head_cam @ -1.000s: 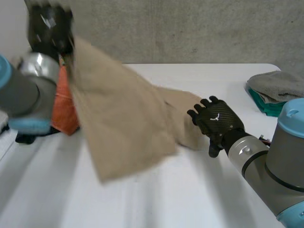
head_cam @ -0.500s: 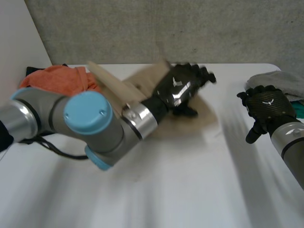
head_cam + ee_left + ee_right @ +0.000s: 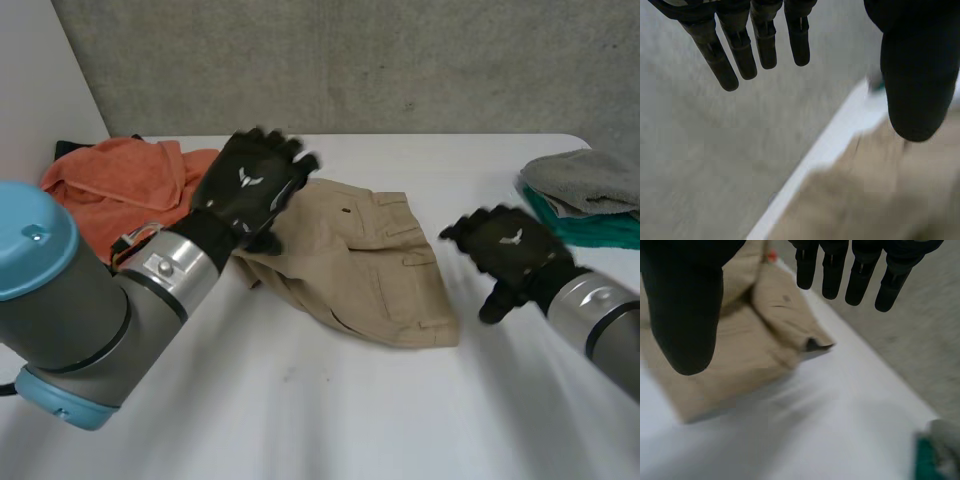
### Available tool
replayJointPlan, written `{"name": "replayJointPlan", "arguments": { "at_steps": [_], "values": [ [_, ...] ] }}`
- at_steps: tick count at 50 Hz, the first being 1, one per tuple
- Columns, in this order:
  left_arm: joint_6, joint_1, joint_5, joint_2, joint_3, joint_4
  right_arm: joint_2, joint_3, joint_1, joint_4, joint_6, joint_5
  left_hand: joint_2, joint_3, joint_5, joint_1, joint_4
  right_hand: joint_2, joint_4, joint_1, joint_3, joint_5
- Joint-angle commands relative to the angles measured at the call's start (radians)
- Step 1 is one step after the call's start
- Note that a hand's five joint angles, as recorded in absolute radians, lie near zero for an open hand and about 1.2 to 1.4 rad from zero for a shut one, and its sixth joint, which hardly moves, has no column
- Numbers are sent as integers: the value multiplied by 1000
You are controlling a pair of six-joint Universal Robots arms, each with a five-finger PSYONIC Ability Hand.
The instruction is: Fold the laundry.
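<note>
Tan shorts (image 3: 365, 262) lie folded over in the middle of the white table (image 3: 330, 420), pockets facing up. My left hand (image 3: 250, 188) hovers over their left edge, fingers straight and spread, holding nothing. In the left wrist view the left hand (image 3: 742, 47) is open, with the tan cloth (image 3: 865, 200) below its thumb. My right hand (image 3: 512, 252) is just right of the shorts, apart from them. The right wrist view has the right hand (image 3: 685, 315) open and empty beside the shorts (image 3: 740, 355).
An orange cloth (image 3: 110, 185) is bunched at the back left. At the right edge a grey towel (image 3: 585, 178) rests on a teal cloth (image 3: 595, 232), which is also the teal cloth (image 3: 930, 460) beyond my right fingertips. A grey wall stands behind the table.
My left hand has let go of the tan shorts, which now lie folded on the table, and has drawn back to their left edge. My right hand pulled away, then came back toward them.
</note>
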Motion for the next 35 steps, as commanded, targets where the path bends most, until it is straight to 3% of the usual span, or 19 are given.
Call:
{"name": "replayJointPlan", "arguments": {
  "at_steps": [1,9,13,18,21,24,28,35],
  "values": [
    [199,111,-26,-144,37,-73,122,-3,110,-43,93,99,0,-6,15,-21,7,103,79,89,80,72],
    [197,142,-21,-274,95,-119,230,-25,136,-150,80,136,-3,-9,12,-24,4,223,199,209,200,192],
    [194,160,-23,-323,143,-105,294,-69,151,-158,80,140,108,102,123,87,115,294,270,280,271,262],
    [193,143,-26,-333,163,-45,349,-115,165,-167,77,142,995,990,1011,974,1003,786,762,772,763,755],
    [188,120,-30,-301,161,-22,346,-130,165,-167,77,143,1038,1033,1054,1017,1046,1079,1055,1065,1056,1047],
    [165,107,-42,-224,158,-24,336,-140,165,-166,79,142,1038,1033,1054,1017,1046,1080,1056,1065,1057,1048],
    [104,94,-72,-103,164,-24,284,-175,157,-156,77,146,1038,1033,1054,1017,1046,1080,1056,1065,1057,1048],
    [15,87,-96,114,325,-105,-32,-386,162,-35,54,180,1038,1033,1054,1017,1046,1080,1056,1065,1057,1048]
  ]
}}
